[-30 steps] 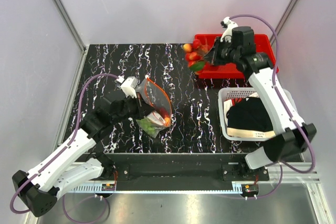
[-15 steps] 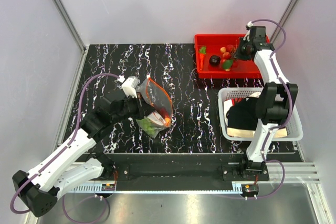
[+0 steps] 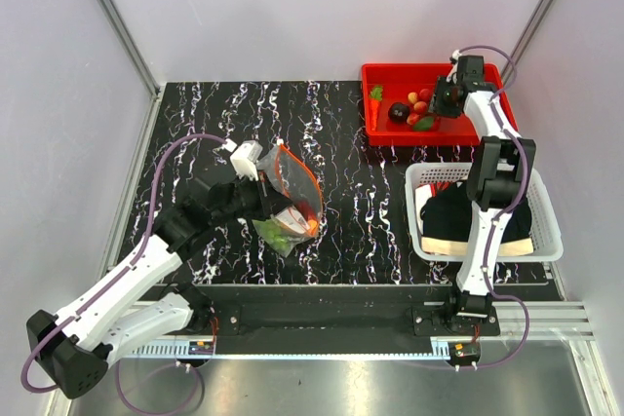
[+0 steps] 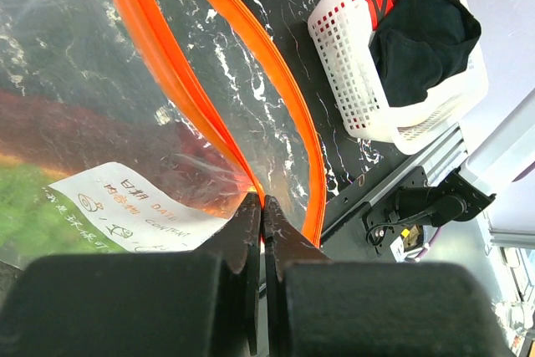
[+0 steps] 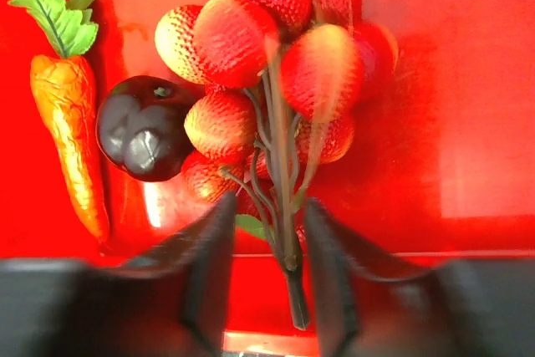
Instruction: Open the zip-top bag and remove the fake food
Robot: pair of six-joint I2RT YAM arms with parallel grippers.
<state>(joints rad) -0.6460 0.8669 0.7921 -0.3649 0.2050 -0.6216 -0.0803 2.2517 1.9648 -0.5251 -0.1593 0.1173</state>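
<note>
The clear zip-top bag (image 3: 292, 187) with its orange-red zip strip (image 4: 284, 123) and white label (image 4: 125, 206) is held up off the table, its mouth open. My left gripper (image 3: 263, 187) is shut on the bag's edge at the zip strip (image 4: 261, 200). Green leafy bits (image 3: 278, 238) and an orange piece still show in the bag's bottom. My right gripper (image 5: 267, 223) is open over the red tray (image 3: 385, 133), its fingers either side of the stem of the red lychee cluster (image 5: 267, 64). The carrot (image 5: 71, 123) and dark purple piece (image 5: 146, 127) lie in the tray.
A white mesh basket (image 3: 546, 250) holding dark cloth stands at the right front, also in the left wrist view (image 4: 351, 98). The black marbled table (image 3: 244, 114) has walls on three sides.
My right gripper carried the lychee cluster from above the tray's left edge into the tray and let it go. The left gripper and bag have barely moved.
</note>
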